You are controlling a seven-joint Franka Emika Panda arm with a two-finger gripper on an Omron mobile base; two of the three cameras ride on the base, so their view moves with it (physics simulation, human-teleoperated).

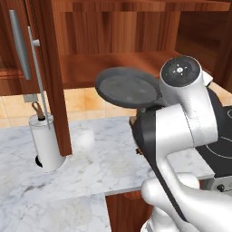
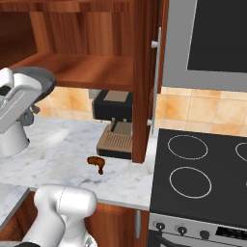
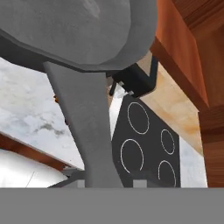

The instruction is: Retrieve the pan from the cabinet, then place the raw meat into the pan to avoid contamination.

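Gripping the pan's handle (image 3: 87, 144), our claw (image 3: 107, 184) is clenched on it at the bottom centre of the hand view. The pan (image 1: 127, 87) hangs in mid-air at upper centre of the left base view, out of the cabinet (image 1: 113, 31) and above the marble desk (image 1: 90, 154). We judge the retrieval nearly done — next we must set the pan flat on the desk. The raw meat (image 2: 96, 162) lies at centre left of the right base view, near the coffee machine (image 2: 114, 123) — not yet touched.
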